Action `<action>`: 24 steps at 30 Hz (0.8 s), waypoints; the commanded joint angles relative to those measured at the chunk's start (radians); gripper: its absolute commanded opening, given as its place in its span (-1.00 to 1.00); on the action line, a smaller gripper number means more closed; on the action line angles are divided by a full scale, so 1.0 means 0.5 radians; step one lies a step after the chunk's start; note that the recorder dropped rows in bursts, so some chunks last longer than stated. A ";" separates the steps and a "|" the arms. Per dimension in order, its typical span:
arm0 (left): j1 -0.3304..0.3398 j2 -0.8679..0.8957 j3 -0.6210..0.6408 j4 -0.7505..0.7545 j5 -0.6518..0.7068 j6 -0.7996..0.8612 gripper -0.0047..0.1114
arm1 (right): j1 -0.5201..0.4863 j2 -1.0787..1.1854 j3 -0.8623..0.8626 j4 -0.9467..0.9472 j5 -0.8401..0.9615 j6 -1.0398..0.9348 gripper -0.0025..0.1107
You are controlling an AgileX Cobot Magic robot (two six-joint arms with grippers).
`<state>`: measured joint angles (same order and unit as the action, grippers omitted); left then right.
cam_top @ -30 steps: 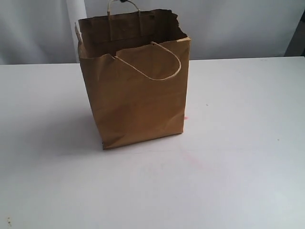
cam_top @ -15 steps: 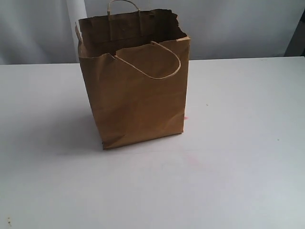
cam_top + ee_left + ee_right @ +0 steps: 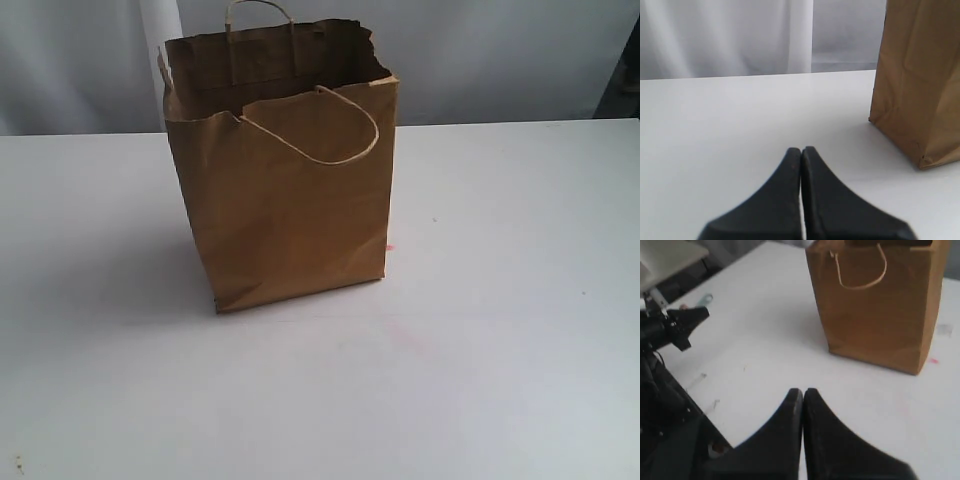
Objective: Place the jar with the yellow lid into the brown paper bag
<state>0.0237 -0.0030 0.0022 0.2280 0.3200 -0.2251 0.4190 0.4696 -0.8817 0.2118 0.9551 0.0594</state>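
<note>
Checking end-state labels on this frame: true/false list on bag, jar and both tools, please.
1. The brown paper bag stands upright on the white table. True.
2. The yellow-lidded jar sits on the table beside the bag. False: no jar shows in any view, and the bag's bottom is hidden.
3. The left tool is shut and empty. True.
4. The right tool is wide open. False: it is shut, holding nothing.
5. The bag's front handle stands straight up. False: it droops over the front face.

My left gripper [image 3: 801, 150] is matte black, its two fingers [image 3: 780, 200] broad at the base and sweeping in smooth curves to narrow, rounded tips. My right gripper [image 3: 802, 391] has the same plain black, curved fingers.
</note>
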 commanded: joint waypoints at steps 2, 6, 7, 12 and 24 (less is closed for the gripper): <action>-0.005 0.006 -0.004 -0.008 -0.020 -0.008 -0.90 | 0.000 -0.282 0.329 0.026 -0.494 -0.011 -0.96; -0.005 0.006 -0.004 -0.008 -0.020 -0.008 -0.90 | 0.000 -0.346 0.469 0.034 -0.578 -0.011 -0.96; -0.005 0.006 -0.004 -0.008 -0.020 -0.008 -0.90 | 0.000 -0.346 0.478 0.034 -0.570 -0.011 -0.96; -0.005 0.006 -0.004 -0.008 -0.020 -0.008 -0.90 | 0.000 -0.346 0.489 0.034 -0.570 -0.011 -0.96; -0.005 0.006 -0.004 -0.008 -0.020 -0.008 -0.90 | 0.000 -0.370 0.509 -0.262 -0.833 -0.020 -0.96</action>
<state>0.0237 -0.0030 0.0022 0.2280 0.3200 -0.2251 0.4190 0.3003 -0.6417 0.1548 0.6235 0.0561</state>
